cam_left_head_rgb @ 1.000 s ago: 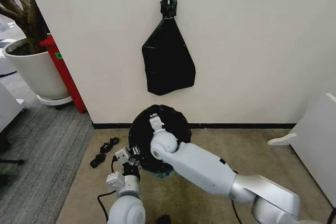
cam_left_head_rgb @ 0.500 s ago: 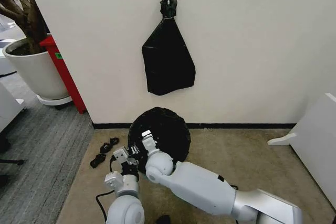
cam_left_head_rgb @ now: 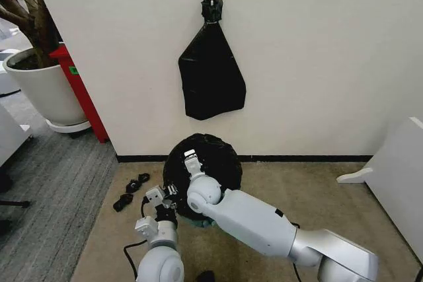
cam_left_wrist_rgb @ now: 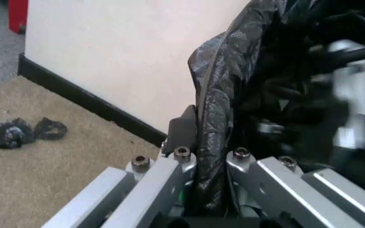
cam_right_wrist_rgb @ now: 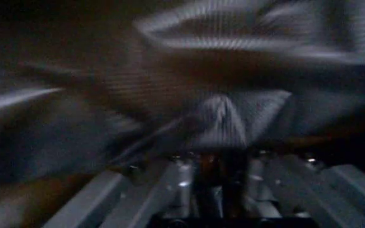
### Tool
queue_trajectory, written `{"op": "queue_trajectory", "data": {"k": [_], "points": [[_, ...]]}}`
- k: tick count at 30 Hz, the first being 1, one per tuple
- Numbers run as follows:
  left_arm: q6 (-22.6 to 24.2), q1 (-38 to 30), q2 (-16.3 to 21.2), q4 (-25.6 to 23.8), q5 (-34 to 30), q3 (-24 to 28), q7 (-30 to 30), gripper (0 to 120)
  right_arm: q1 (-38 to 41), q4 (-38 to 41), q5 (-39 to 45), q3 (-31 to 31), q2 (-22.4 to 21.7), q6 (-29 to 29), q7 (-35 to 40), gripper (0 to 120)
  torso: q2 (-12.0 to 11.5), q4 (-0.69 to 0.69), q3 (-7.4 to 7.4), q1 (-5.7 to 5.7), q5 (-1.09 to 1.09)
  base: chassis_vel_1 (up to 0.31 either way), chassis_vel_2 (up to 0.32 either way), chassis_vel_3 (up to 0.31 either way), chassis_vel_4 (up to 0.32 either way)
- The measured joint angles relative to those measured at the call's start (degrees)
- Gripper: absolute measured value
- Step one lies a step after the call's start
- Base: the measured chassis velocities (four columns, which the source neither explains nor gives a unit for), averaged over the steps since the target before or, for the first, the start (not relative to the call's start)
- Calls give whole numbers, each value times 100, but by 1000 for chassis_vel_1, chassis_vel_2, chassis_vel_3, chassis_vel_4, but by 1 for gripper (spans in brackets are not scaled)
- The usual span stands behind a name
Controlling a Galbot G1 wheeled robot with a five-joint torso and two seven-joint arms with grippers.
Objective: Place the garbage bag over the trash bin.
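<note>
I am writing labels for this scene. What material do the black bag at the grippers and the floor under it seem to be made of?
The garbage bag looks like thin glossy plastic film: it is creased and throws grey highlights. The left gripper pinches a fold of it; the right gripper is against the same film. The floor looks like short-pile beige carpet, matte and speckled.

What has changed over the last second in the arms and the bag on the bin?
The right arm swung: it drew back toward the robot half a second ago, then reached forward again, so the right claw is back over the garbage bag, slightly farther from the wall than at first. The left claw stays clamped on the bag's edge. The black bag bundle on the wall and the plant pot are unchanged.
</note>
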Motion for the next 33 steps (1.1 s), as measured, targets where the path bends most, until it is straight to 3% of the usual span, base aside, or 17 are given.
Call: {"op": "queue_trajectory", "data": {"k": [4, 7, 12, 14, 20, 23, 26, 28, 29, 31, 32, 33], "points": [[9, -83, 51, 41, -70, -55, -28, 1, -24, 294, 120, -14, -8, -53, 171, 23, 0, 1, 0, 0, 0, 0, 0, 0, 0], [10, -219, 105, 198, -155, -101, -45, 1, -119, 917, 325, -14, -27, -166, 459, 38, 0, 1, 0, 0, 0, 0, 0, 0, 0], [7, -316, 111, 346, -182, -102, -49, 1, -214, 1506, 482, -8, -96, -277, 695, 53, 0, 1, 0, 0, 1, 0, 0, 0, 0], [6, -350, 111, 409, -184, -100, -50, 1, -280, 1984, 509, 1, -251, -343, 760, 66, 0, 1, 0, 0, 1, 0, 0, 0, 0], [-2, -356, 208, 498, -88, -84, 12, 1, -414, 2887, -148, 119, -776, -413, 572, 83, 0, 0, -1, 0, 2, 0, 0, 0, 0], [-116, -333, 350, 624, 193, -89, 192, 1, -355, 3393, -903, 457, -1291, -413, -31, 97, 0, -1, 0, 0, 1, 0, 0, 0, 0], [-156, -326, 384, 653, 262, -93, 245, 1, -292, 3496, -974, 602, -1424, -413, -237, 99, 0, 0, 0, 0, 0, 0, 0, 0, 0], [-211, -307, 451, 666, 334, -98, 344, 1, -155, 3624, -1086, 976, -1745, -368, -890, 100, 0, 2, 0, 0, 1, 0, 0, 0, 0], [-243, -269, 522, 625, 352, -95, 446, 1, 32, 3586, -1168, 1429, -2313, -79, -2004, 100, 0, 1, 0, 0, 3, 0, 0, 0, 0], [-265, -242, 564, 572, 353, -87, 528, 1, 232, 3371, -1137, 1639, -2834, 338, -2958, 100, 0, -2, -1, 0, 3, 0, 0, 0, 0], [-265, -242, 564, 572, 353, -87, 528, 1, 232, 3371, -1137, 1639, -2834, 338, -2958, 100, 0, -2, -1, 0, 3, 0, 0, 0, 0], [-293, -232, 584, 561, 353, -84, 580, 1, 342, 3224, -1104, 1686, -3049, 532, -3426, 100, 0, -2, 0, 0, 2, 0, 0, 0, 0]]}}
